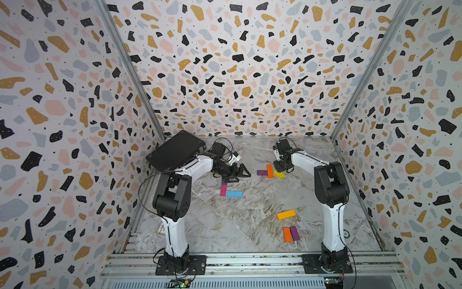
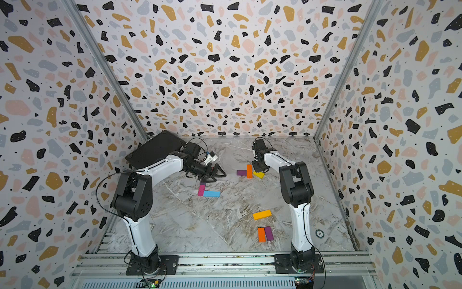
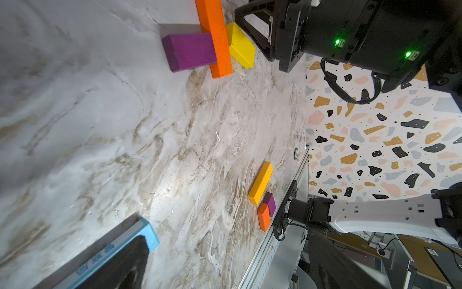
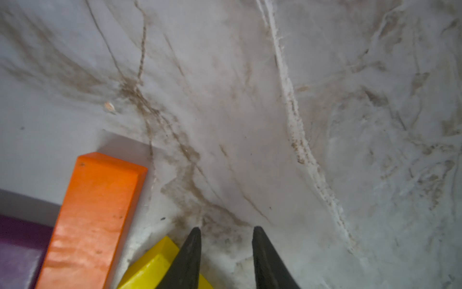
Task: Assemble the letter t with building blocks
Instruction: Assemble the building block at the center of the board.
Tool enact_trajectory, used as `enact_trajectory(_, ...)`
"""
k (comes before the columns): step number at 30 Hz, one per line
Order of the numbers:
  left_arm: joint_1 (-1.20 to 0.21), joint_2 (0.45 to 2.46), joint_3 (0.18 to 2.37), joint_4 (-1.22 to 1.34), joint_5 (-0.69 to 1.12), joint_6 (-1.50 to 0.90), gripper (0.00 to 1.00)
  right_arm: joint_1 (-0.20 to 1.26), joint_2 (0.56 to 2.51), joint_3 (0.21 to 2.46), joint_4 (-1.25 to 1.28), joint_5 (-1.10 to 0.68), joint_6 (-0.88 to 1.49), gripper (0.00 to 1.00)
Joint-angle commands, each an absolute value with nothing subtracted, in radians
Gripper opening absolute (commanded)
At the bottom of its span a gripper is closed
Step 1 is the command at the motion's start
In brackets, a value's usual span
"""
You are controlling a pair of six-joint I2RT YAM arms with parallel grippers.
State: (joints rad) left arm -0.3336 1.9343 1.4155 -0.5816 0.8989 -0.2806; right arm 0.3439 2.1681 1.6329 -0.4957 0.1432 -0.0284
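Near the back of the table, a long orange block (image 1: 269,171) (image 4: 95,215) lies with a short purple block (image 1: 262,172) against one side and a yellow block (image 1: 279,174) (image 4: 150,267) skewed at the other. My right gripper (image 1: 281,169) (image 4: 226,230) is low over the table beside the yellow block. Its jaws stand partly apart over bare table, and one finger (image 4: 190,257) overlaps the yellow block's edge. My left gripper (image 1: 237,174) (image 3: 225,270) hangs wide open above a pink block (image 1: 223,190), a blue block (image 1: 234,194) (image 3: 120,247) and a small purple block (image 1: 224,182).
An amber block (image 1: 286,214), a short orange block (image 1: 287,234) and a purple block (image 1: 294,233) lie near the front right. A black case (image 1: 176,150) leans in the back left corner behind the left arm. Patterned walls close three sides.
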Motion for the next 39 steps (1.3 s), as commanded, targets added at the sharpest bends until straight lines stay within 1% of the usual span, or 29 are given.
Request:
enact_trajectory(1, -0.327, 1.901, 1.405, -0.572, 0.902, -0.272, 0.99, 0.359, 2.135, 1.627, -0.491, 0.125, -0.019, 0.37)
enact_trajectory(8, -0.328, 1.897, 1.401, -0.571, 0.901, -0.273, 1.0, 0.365, 2.135, 1.623, -0.487, 0.13, -0.025, 0.38)
enact_trajectory(12, -0.327, 1.899, 1.4, -0.565, 0.904, -0.277, 1.0, 0.367, 2.12, 1.611, -0.478, 0.17, -0.034, 0.38)
enact_trajectory(16, -0.327, 1.899, 1.398, -0.564, 0.905, -0.279, 1.0, 0.367, 2.03, 1.535, -0.405, 0.25, -0.028, 0.39)
enact_trajectory(20, -0.329, 1.894, 1.397, -0.557, 0.906, -0.282, 1.0, 0.362, 1.9, 1.416, -0.344, 0.363, 0.023, 0.46)
enact_trajectory(22, -0.328, 1.891, 1.393, -0.554, 0.903, -0.286, 1.0, 0.353, 1.846, 1.362, -0.337, 0.385, 0.078, 0.49)
enact_trajectory(26, -0.329, 1.884, 1.387, -0.549, 0.893, -0.289, 1.0, 0.341, 1.78, 1.269, -0.34, 0.34, 0.164, 0.5)
enact_trajectory(30, -0.329, 1.878, 1.383, -0.549, 0.897, -0.291, 1.0, 0.339, 1.801, 1.253, -0.369, 0.265, 0.189, 0.49)
enact_trajectory(34, -0.329, 1.867, 1.376, -0.558, 0.885, -0.279, 1.0, 0.339, 1.825, 1.255, -0.408, 0.102, 0.26, 0.43)
enact_trajectory(39, -0.328, 1.864, 1.374, -0.56, 0.888, -0.277, 0.99, 0.341, 1.829, 1.201, -0.416, 0.071, 0.298, 0.36)
